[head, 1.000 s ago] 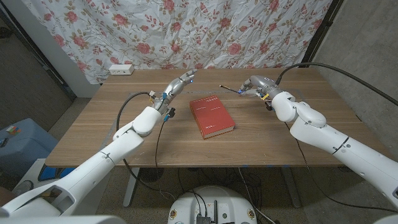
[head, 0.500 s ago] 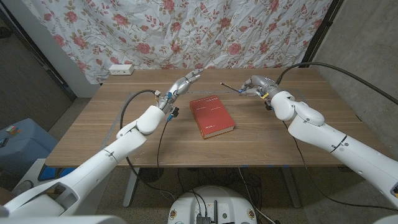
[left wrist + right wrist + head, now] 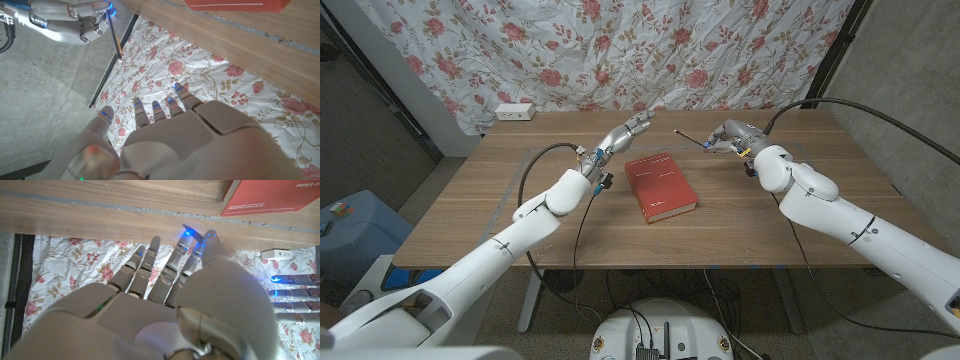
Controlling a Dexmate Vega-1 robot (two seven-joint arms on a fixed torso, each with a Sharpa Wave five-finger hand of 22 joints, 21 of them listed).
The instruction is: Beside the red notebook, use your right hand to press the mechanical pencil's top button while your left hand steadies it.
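Since a second ago, my left robot hand (image 3: 628, 131) has climbed higher and reached farther toward the right, its fingers now stretched past the far left corner of the red notebook (image 3: 660, 186); my right robot hand (image 3: 725, 137) has barely shifted.

At the far left corner of the tabletop (image 3: 500, 215) lies a white power strip (image 3: 514, 112), close to the flowered curtain (image 3: 620, 45). My left robot hand hangs above the wood, fingers apart and extended, holding nothing; the left wrist view shows its fingers (image 3: 157, 107) spread and empty.

The red notebook lies closed in the middle of the tabletop, turned a little askew.

Right of it, my right robot hand grips the mechanical pencil (image 3: 688, 139), fingers closed around its right end. The pencil is lifted off the wood, beyond the notebook's far right corner. Its long axis runs nearly level, slanting slightly; the free end points left and away, toward my left robot hand, with a clear gap between them. In the left wrist view the pencil (image 3: 114, 36) juts from the closed fingers. I cannot tell which end carries the button.
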